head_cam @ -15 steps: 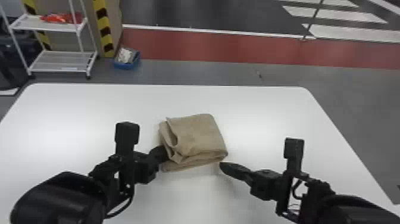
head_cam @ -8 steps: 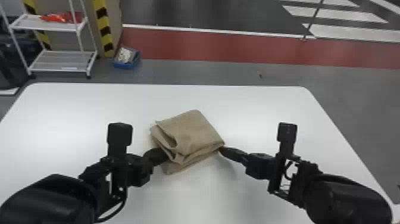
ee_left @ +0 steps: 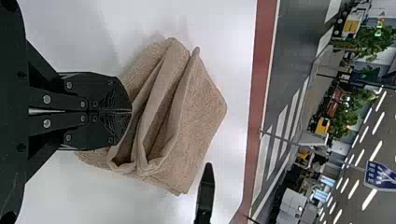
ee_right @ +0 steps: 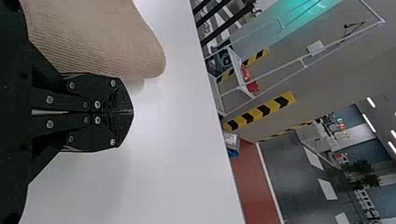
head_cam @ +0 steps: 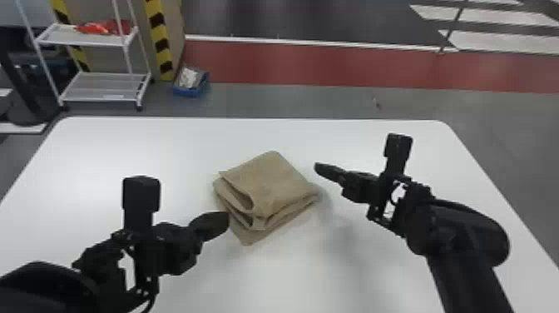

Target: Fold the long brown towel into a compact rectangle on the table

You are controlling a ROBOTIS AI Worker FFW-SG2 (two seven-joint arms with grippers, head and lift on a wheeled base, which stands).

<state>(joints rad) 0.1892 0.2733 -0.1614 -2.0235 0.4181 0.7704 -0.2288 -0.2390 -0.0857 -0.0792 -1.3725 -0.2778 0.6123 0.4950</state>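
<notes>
Towel point(head_cam: 274, 179): brown, folded into a thick, layered packet, lying near the middle of the white table point(head_cam: 124, 143). Set at a slant, one corner toward the robot. Top layer fairly smooth; the edge facing left and toward the robot shows stacked folds that gape in loops (rather like a loosely closed book). A lower layer juts out past the upper ones at the near corner.

Left gripper point(head_cam: 223, 220): at the gaping folds, on the towel's left near side. The left wrist view gives its two fingers point(ee_left: 105, 93) pressed together, with no cloth visible between them. Contact with the towel: cannot tell.

Right gripper point(head_cam: 319, 167): likewise clenched on nothing visible, its two fingers meeting along a seam in the right wrist view. Position: just beside the towel's right side, with a narrow strip of white between them in the head view.

Surroundings: beyond the table's far left corner, a white shelf rack point(head_cam: 62, 37) with an orange-red item point(head_cam: 92, 28) on its upper shelf; blue bin point(head_cam: 187, 92) on the floor beside it; a red floor band point(head_cam: 332, 66) runs across farther back.
</notes>
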